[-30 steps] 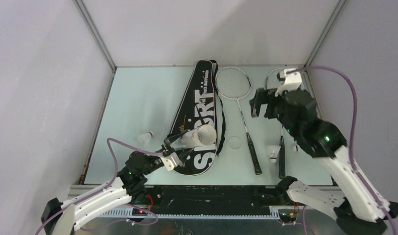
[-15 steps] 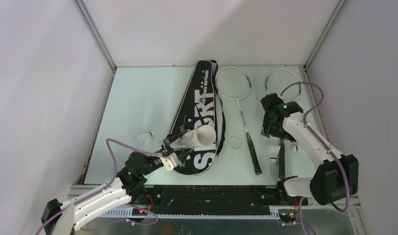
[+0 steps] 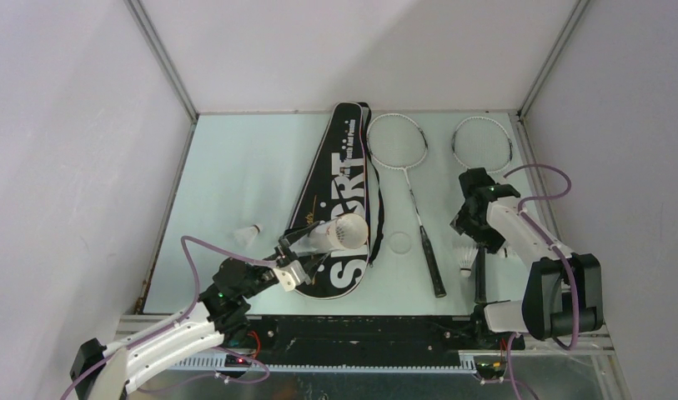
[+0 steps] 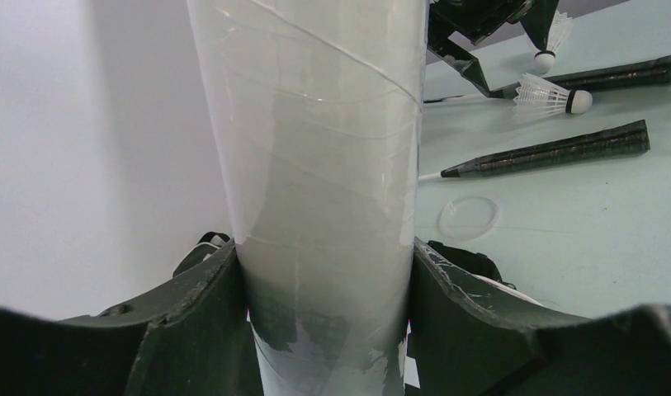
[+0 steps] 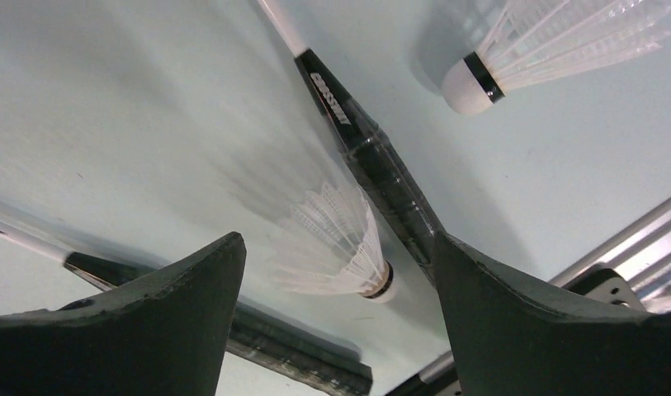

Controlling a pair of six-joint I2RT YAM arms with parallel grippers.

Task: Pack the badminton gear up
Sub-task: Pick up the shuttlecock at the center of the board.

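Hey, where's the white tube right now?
In the top view the white tube is left of centre, gripped by the left hand above the near end of the black bag.

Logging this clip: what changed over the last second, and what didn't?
The right gripper swung back from over the right racket toward the bases and dropped, jaws open, astride the shuttlecock beside its handle; nothing grasped. The left gripper still holds the tube over the bag; all gear lies as before.

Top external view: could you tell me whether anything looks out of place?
Nothing looks damaged. One shuttlecock lies alone left of the bag, and a clear round lid lies loose on the table right of it.
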